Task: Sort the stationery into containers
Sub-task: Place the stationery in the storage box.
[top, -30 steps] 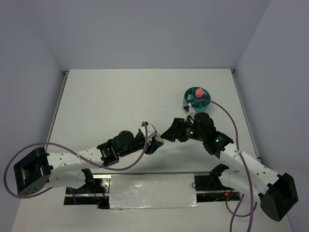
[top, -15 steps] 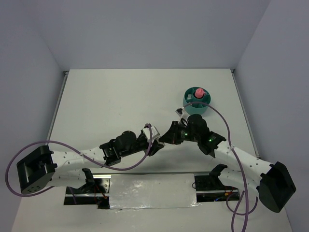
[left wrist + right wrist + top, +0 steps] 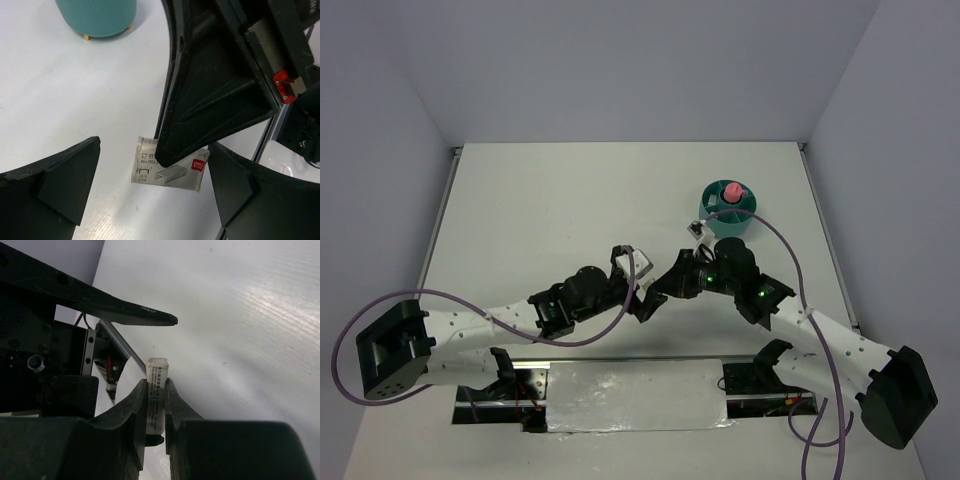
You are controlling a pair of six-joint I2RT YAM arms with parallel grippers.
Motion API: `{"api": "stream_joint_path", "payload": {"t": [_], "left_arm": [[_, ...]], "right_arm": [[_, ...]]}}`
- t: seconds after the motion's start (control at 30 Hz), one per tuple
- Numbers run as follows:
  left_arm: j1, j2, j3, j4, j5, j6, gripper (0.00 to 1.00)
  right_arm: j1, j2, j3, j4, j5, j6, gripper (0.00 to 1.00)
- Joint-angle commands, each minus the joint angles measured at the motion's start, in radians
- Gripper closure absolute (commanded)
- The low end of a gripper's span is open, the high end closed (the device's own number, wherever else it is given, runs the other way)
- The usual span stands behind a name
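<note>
The right wrist view shows the right gripper (image 3: 156, 384) clamped on a small white printed staple box (image 3: 156, 371). The left wrist view shows the left gripper (image 3: 153, 150) with its fingers spread wide either side of that box, touching neither face. The box is held up above the white table (image 3: 540, 200), not resting on it. Only the top view shows a pink-capped item (image 3: 730, 190) inside the round teal plastic tub (image 3: 705, 210), at the far right.

1. A white, matte worktop (image 3: 570, 200) fills the middle of the overhead view under soft, even light.
2. Behind the worktop rises a plain, pale grey-blue back wall (image 3: 620, 70).
3. A left wall (image 3: 370, 200) and a right wall (image 3: 910, 180) of the same colour flank the worktop.
4. A thin metal rail (image 3: 442, 225) runs along the worktop's left edge.
5. A shiny metal plate (image 3: 635, 395) lies at the worktop's near edge.
</note>
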Motion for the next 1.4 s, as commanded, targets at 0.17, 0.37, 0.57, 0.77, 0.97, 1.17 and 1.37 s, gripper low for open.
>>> {"api": "stream_joint_path", "payload": {"t": [0.17,0.37,0.57,0.77,0.97,1.17,1.37], "left_arm": [[0.009,-0.078,0.069,-0.254,-0.248,-0.236,0.01],[0.029,-0.194,0.099,-0.651,-0.377,-0.441,0.01],[0.067,-0.296,0.204,-1.105,-0.491,-0.650,0.01],[0.060,-0.416,0.250,-1.227,-0.502,-0.643,0.01],[0.061,-0.468,0.366,-1.371,-0.531,-0.602,0.01],[0.064,-0.552,0.319,-1.250,-0.464,-0.473,0.01],[0.077,-0.620,0.299,-1.206,-0.385,-0.441,0.01]], "right_arm": [[-0.183,-0.025,0.067,-0.099,0.068,-0.093,1.00],[-0.395,-0.014,0.178,-0.239,0.215,-0.185,1.00],[-0.515,0.006,0.332,-0.369,0.538,-0.225,1.00],[-0.656,0.072,0.398,-0.281,0.599,-0.230,1.00],[-0.802,0.328,0.522,-0.229,0.393,-0.253,1.00],[-0.809,0.460,0.542,-0.136,0.333,-0.215,1.00],[-0.811,0.520,0.546,-0.096,0.313,-0.187,0.99]]}}
